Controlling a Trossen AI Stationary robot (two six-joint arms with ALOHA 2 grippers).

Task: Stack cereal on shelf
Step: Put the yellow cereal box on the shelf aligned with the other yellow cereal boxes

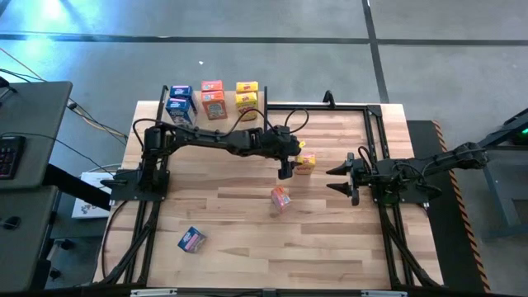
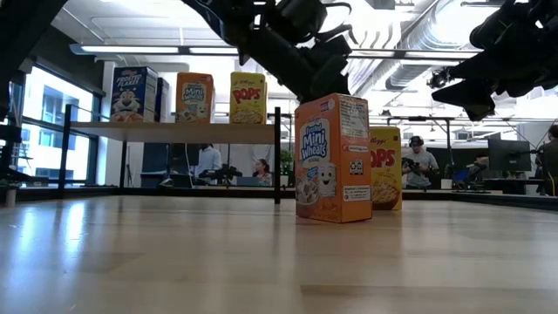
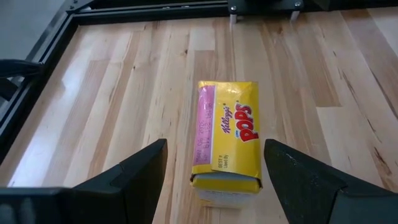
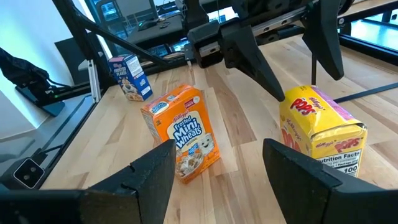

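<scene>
Light-wood planked tabletop (image 1: pixel 247 231), black-framed, holding loose mini cereal boxes; entries run from the left side across to the right

Shelf (image 1: pixel 213 124): light-wood board on thin black posts, at about 11 o'clock from the table's centre in the high view. In the low view its board carries, left to right, a blue Frosted Flakes box (image 2: pixel 133 94), an orange Mini Wheats box (image 2: pixel 195 97) and a yellow Pops box (image 2: pixel 248 98), all upright. From above, further boxes show behind these.

Blue box (image 1: pixel 191 239): alone on the table at about 7 o'clock, well apart from the others; it stands upright in the right wrist view (image 4: pixel 129 76).

Left gripper (image 1: pixel 286 165): arm reaches from the left post toward centre, head hanging over a yellow Pops box (image 3: pixel 227 135). Fingers (image 3: pixel 130 174) spread apart, one on each side of the box, with a gap on both sides; nothing gripped.

Orange box on table (image 1: pixel 280 198): Mini Wheats, upright, near 6 o'clock of the left gripper, nearest the low camera (image 2: pixel 332 158).

Yellow box on table (image 1: pixel 305 163): just beside the left gripper at 3 o'clock, upright, partly behind the orange box in the low view (image 2: pixel 384 167).

Right gripper (image 1: pixel 340 178): at 3 o'clock from centre, pointing toward the boxes, fingers (image 4: pixel 149 180) parted and empty
</scene>
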